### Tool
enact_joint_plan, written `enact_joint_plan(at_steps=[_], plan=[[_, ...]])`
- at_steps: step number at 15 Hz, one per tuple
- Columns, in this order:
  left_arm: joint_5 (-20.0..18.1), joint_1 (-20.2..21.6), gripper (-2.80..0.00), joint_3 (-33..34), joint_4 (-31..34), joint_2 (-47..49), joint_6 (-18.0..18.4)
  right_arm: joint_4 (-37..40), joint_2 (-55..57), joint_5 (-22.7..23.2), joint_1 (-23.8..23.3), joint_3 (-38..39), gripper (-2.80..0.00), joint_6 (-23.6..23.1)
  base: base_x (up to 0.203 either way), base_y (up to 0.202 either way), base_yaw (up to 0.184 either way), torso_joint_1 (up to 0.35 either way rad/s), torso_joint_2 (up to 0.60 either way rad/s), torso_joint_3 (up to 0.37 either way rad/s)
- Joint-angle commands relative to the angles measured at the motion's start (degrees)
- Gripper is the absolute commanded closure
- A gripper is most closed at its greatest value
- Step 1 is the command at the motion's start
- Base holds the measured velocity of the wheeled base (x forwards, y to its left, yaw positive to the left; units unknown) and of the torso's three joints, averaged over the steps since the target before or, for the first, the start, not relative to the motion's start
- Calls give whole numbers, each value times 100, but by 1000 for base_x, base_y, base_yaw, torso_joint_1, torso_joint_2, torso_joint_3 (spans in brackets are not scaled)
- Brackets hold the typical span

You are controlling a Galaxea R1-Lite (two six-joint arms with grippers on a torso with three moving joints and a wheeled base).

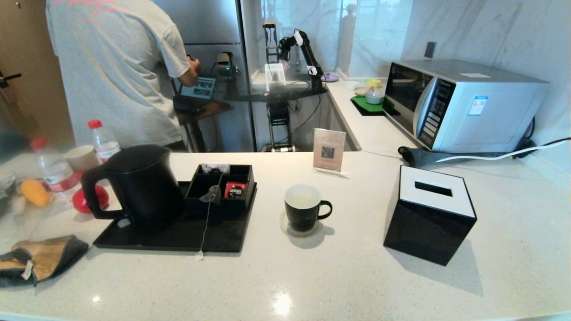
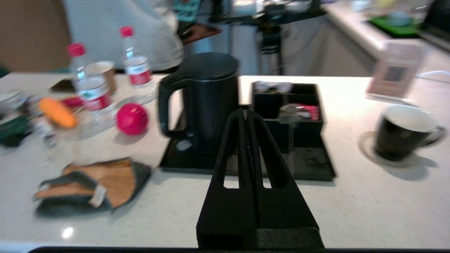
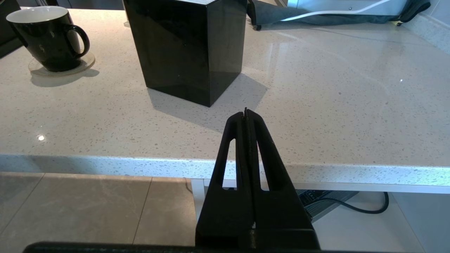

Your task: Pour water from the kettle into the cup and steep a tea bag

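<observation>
The tall black kettle (image 1: 142,187) stands on a black tray (image 1: 178,236), handle pointing left; in the left wrist view the kettle (image 2: 211,102) is straight ahead. A greyish tea bag (image 1: 213,194) hangs over the front wall of the black organiser box (image 1: 221,183), and its string runs down to a white tag (image 1: 199,256) on the counter. The black cup (image 1: 304,207) with a white inside rests on a coaster at centre, handle to the right. My left gripper (image 2: 245,113) is shut and empty, short of the tray. My right gripper (image 3: 246,112) is shut and empty, just over the counter's front edge.
A black tissue box (image 1: 430,214) stands right of the cup. Two red-capped bottles (image 1: 103,141), a paper cup (image 1: 81,158), a red ball (image 1: 82,200) and an orange item (image 1: 35,192) crowd the far left. A folded cloth (image 1: 38,259) lies front left. A microwave (image 1: 459,104) is at back right.
</observation>
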Motion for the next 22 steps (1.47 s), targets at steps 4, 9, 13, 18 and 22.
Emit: enact_joint_plan(at_steps=[4, 9, 13, 18, 22], plan=[[1023, 7, 0, 179, 119, 956, -148, 0, 7, 3, 6, 0, 0, -2, 0, 0, 0, 0, 0, 0], [1144, -43, 0, 639, 80, 1764, -1242, 0, 7, 3, 7, 0, 0, -2, 0, 0, 0, 0, 0, 0], [1028, 459, 0, 701, 51, 2371, -1550, 0, 7, 3, 7, 0, 0, -2, 0, 0, 0, 0, 0, 0], [964, 1029, 0, 825, -1141, 3385, -1414, 0, 7, 3, 4, 0, 0, 2, 0, 0, 0, 0, 0, 0], [971, 1559, 0, 1309, -3484, 4976, -937, 0, 7, 3, 6, 0, 0, 6, 0, 0, 0, 0, 0, 0]])
